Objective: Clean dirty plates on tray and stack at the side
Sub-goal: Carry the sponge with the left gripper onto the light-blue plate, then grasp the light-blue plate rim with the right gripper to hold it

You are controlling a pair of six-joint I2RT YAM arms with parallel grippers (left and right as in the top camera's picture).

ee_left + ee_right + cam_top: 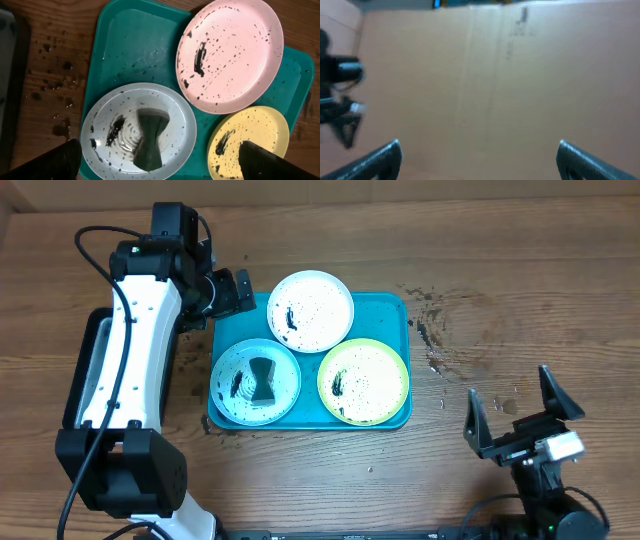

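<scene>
There are three small, round, dark-speckled plastic plates: one pink plate (310,310), one light blue plate (286,372) and one yellow-green rimmed plate (365,380). There is one large turquoise rectangular plastic tray (395,315), one dark hourglass-shaped sponge (262,378) and one smaller black tray (84,370).

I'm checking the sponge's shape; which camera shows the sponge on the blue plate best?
Left wrist: the sponge lies close on the light blue plate, pinched waist clear. Overhead shows it small. Right wrist shows none of it.
</scene>
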